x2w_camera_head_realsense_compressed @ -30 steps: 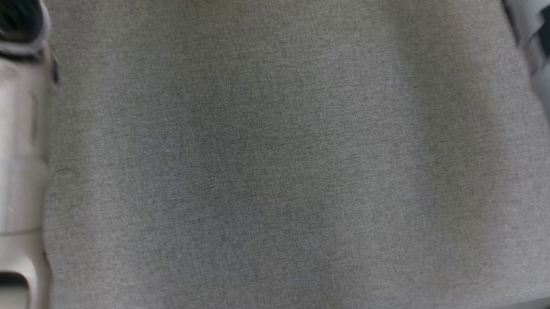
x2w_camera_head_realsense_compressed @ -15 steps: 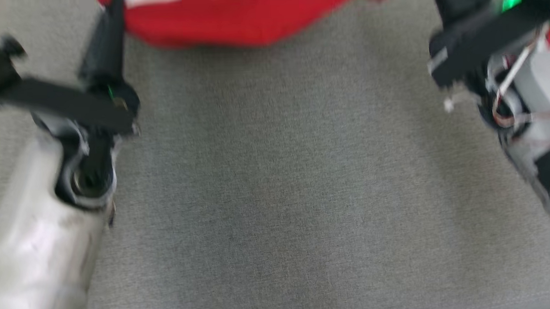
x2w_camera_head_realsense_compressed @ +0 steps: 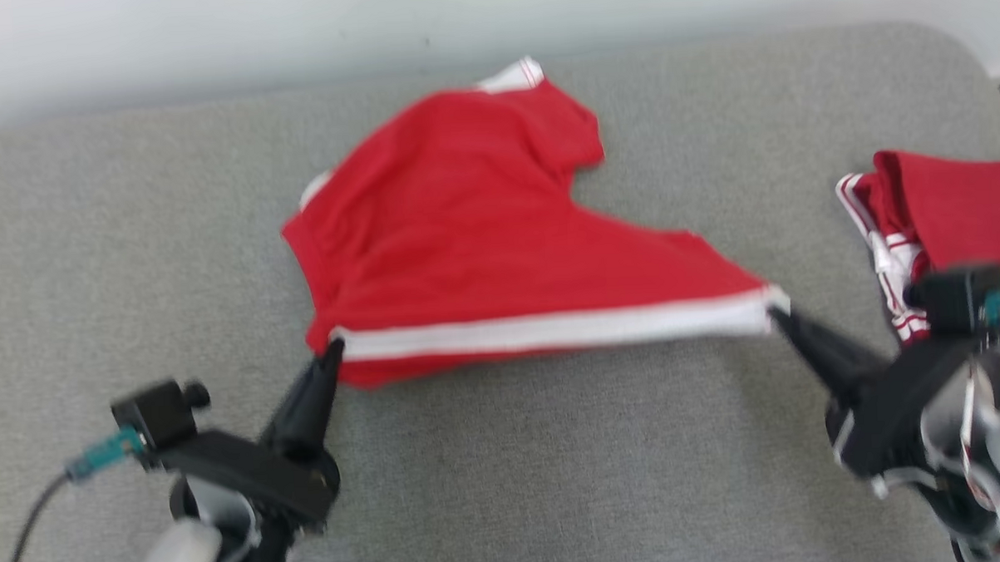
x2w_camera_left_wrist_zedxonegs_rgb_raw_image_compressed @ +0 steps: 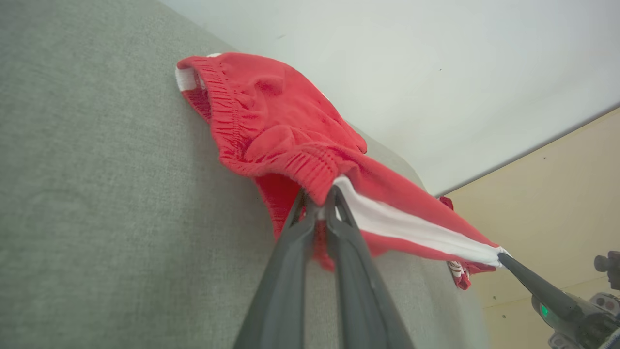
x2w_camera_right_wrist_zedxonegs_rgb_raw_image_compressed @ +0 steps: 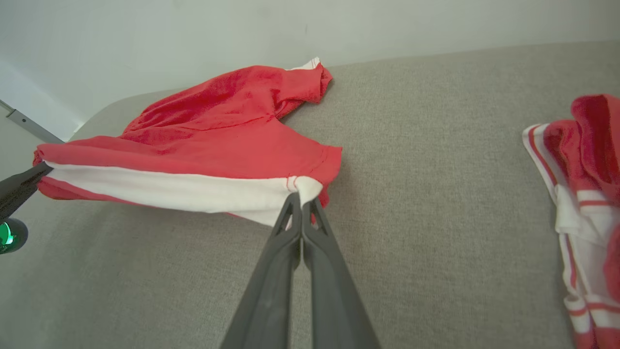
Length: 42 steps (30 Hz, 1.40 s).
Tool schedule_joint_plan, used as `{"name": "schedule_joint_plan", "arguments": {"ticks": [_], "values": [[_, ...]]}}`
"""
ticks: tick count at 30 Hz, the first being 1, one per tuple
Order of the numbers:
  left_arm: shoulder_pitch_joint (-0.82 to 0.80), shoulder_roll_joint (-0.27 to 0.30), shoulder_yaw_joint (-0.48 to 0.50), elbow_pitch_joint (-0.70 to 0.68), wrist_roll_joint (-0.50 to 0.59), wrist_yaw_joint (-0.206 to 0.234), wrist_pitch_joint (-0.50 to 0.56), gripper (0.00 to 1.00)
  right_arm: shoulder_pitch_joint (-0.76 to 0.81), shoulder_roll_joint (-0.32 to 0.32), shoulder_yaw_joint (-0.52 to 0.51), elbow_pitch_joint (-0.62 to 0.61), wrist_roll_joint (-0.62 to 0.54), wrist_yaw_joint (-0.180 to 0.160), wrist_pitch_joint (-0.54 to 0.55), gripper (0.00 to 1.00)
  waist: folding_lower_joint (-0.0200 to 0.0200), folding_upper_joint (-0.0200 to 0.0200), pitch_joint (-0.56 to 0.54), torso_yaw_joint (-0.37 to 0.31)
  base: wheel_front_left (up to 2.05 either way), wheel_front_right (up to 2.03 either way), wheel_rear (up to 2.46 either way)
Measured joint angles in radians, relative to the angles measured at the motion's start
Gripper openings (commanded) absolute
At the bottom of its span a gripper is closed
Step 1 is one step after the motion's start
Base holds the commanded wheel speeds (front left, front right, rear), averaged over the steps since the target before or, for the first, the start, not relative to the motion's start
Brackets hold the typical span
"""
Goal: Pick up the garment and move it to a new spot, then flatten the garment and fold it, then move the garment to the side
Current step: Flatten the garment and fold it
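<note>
The garment (x2w_camera_head_realsense_compressed: 465,232) is a pair of red shorts with a white stripe, spread across the middle of the grey cushion (x2w_camera_head_realsense_compressed: 557,479). Its near striped edge is stretched taut between my two grippers. My left gripper (x2w_camera_head_realsense_compressed: 333,350) is shut on the garment's left end, at the red ribbed waistband (x2w_camera_left_wrist_zedxonegs_rgb_raw_image_compressed: 310,169). My right gripper (x2w_camera_head_realsense_compressed: 777,311) is shut on the right end, at the white hem corner (x2w_camera_right_wrist_zedxonegs_rgb_raw_image_compressed: 305,186). The far part of the garment (x2w_camera_right_wrist_zedxonegs_rgb_raw_image_compressed: 232,111) lies bunched on the cushion.
A second red-and-white garment (x2w_camera_head_realsense_compressed: 938,207) lies folded at the cushion's right edge, just behind my right wrist. A pale wall (x2w_camera_head_realsense_compressed: 292,30) runs behind the cushion. Bare grey cushion lies in front of the shorts.
The head camera has tilted up, from bare cushion to the whole garment and both grippers. Both grippers have also moved a good way over the cushion, but whether they have come lower or higher cannot be told from this shift.
</note>
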Motion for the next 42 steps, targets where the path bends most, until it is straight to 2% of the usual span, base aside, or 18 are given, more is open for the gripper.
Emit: {"name": "schedule_joint_plan", "arguments": {"ticks": [6,11,15,21,23,27,34,37,42], "values": [[0.115,0.009,-0.035,-0.012,0.032,0.041,-0.017,0.00,0.246,0.038,-0.161,-0.155,-0.072,0.000,0.249,0.00,0.0000,0.0000,-0.075,0.005,0.00,0.00,0.00],[0.206,0.013,-0.040,-0.029,0.032,0.080,-0.030,0.00,0.409,0.119,-0.263,-0.271,-0.145,0.000,0.469,0.00,0.0001,0.0000,-0.121,0.000,0.00,0.00,0.00],[0.276,0.027,-0.063,-0.045,0.029,0.117,-0.002,0.00,0.504,0.192,-0.339,-0.337,-0.193,0.000,0.615,0.00,0.0002,0.0000,-0.145,-0.007,0.00,0.00,0.00],[0.371,0.061,-0.102,-0.109,0.025,0.176,0.063,0.00,0.611,0.289,-0.442,-0.431,-0.268,0.000,0.761,0.00,0.0002,0.0001,-0.163,-0.003,0.00,0.00,0.00],[0.393,0.067,-0.101,-0.139,0.022,0.190,0.067,0.00,0.615,0.309,-0.457,-0.471,-0.276,0.000,0.762,0.00,0.0002,0.0001,-0.164,0.002,0.00,0.00,0.00],[0.399,0.064,-0.085,-0.189,0.013,0.197,0.054,0.00,0.569,0.310,-0.460,-0.500,-0.286,0.000,0.722,0.00,0.0003,0.0001,-0.163,0.016,0.00,0.00,0.00],[0.339,0.038,-0.075,-0.213,0.004,0.189,0.054,0.00,0.405,0.258,-0.420,-0.433,-0.302,0.000,0.661,0.00,0.0004,0.0003,-0.156,0.045,0.00,0.00,0.00],[0.304,0.014,-0.059,-0.210,-0.008,0.183,0.041,0.00,0.334,0.245,-0.400,-0.389,-0.305,0.000,0.602,0.00,0.0005,0.0003,-0.153,0.063,0.00,0.00,0.00],[0.200,-0.001,-0.034,-0.187,-0.007,0.165,0.036,0.00,0.202,0.243,-0.389,-0.317,-0.324,0.000,0.440,0.00,0.0004,0.0003,-0.149,0.088,0.00,0.00,0.00]]}}
